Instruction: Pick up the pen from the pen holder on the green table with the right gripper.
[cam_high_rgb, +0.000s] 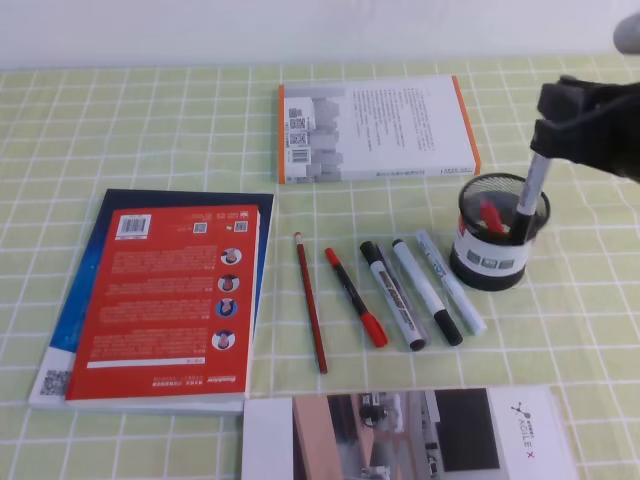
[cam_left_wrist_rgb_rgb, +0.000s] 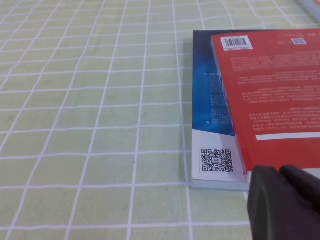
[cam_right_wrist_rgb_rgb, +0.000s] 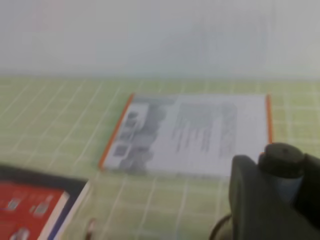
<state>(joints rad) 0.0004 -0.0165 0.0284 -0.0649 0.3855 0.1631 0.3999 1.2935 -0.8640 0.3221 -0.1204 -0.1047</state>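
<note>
The black mesh pen holder (cam_high_rgb: 490, 255) stands on the green table (cam_high_rgb: 150, 130) at the right. A slim pen (cam_high_rgb: 533, 185) stands tilted in it, its lower end still inside the cup beside a red pen (cam_high_rgb: 492, 215). My right gripper (cam_high_rgb: 548, 140) hangs above the holder, shut on the pen's upper end. In the right wrist view the pen's dark top (cam_right_wrist_rgb_rgb: 283, 159) sits between my blurred dark fingers (cam_right_wrist_rgb_rgb: 247, 200). Only a dark part of my left gripper (cam_left_wrist_rgb_rgb: 282, 202) shows, at the corner of the red book (cam_left_wrist_rgb_rgb: 275, 90); its jaws are not clear.
A white book with orange edges (cam_high_rgb: 375, 128) lies behind the holder. Several pens and markers (cam_high_rgb: 400, 290) lie in a row left of it. A red book on a blue one (cam_high_rgb: 165, 300) lies at the left, a brochure (cam_high_rgb: 410, 435) at the front edge.
</note>
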